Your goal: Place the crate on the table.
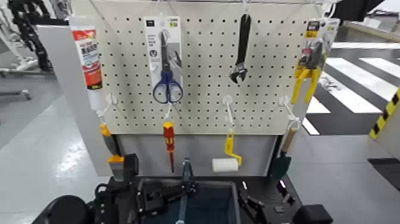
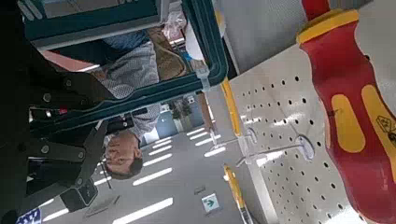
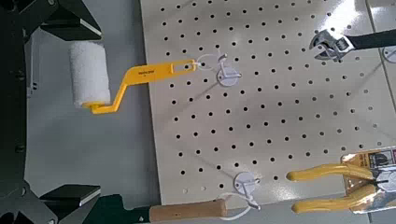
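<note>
The left arm (image 1: 71, 210) is reaching in from the lower left of the head view, its dark segments bending inward toward the middle. The left gripper (image 1: 189, 188) is extending sideways near the bottom centre, its jaws standing open. The right arm (image 1: 311, 214) is showing only partly at the lower right edge. The right gripper (image 1: 262, 187) is pointing forward and slightly inward, its two fingers spreading wide apart, with nothing sitting in their grasp.
</note>
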Controlling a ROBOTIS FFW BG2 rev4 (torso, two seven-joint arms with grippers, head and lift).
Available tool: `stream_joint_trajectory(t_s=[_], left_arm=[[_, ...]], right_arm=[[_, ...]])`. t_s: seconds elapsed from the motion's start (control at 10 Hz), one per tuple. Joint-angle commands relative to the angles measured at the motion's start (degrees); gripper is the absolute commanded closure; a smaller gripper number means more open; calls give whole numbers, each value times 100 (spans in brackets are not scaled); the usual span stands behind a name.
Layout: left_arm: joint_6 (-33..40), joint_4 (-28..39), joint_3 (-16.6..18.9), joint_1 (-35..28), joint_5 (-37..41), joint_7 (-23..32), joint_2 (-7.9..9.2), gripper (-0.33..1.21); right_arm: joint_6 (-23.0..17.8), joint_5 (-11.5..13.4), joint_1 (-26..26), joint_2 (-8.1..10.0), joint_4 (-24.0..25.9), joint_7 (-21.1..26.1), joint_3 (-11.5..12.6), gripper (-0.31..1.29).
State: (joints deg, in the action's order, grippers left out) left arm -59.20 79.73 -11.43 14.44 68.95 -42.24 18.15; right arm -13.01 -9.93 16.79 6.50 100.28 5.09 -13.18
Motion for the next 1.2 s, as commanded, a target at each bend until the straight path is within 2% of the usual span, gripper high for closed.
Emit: stream_joint_trajectory(t_s=[0.1,0.5,0.6,0.7,0.8,1.0,1.2], left_arm=[[67,-81,-52,15,-22,-21,-13,119],[260,-125,-61,6,-22,-21,-48,117],[339,-125,-61,-2,-22,-21,-48,97],[436,-125,-70,-11,-22,-21,-57,68],[453,-125,-61,-11,-30,-21,-66,46],[524,-81,-44,-46,-39,-13,-75,26],[524,78,106,-108,-382,58,-119,24]], right_arm=[[0,0,0,0,-9,0,0,14],[-18,-18,-18,18,-18,0,-9,14],[-18,-18,-18,27,-26,0,-9,14],[-18,-26,-18,27,-26,0,-9,14],[-18,-26,-18,27,-26,0,-9,14],[-18,-44,-9,27,-26,0,-9,14],[-9,-61,-9,27,-26,0,-9,14]])
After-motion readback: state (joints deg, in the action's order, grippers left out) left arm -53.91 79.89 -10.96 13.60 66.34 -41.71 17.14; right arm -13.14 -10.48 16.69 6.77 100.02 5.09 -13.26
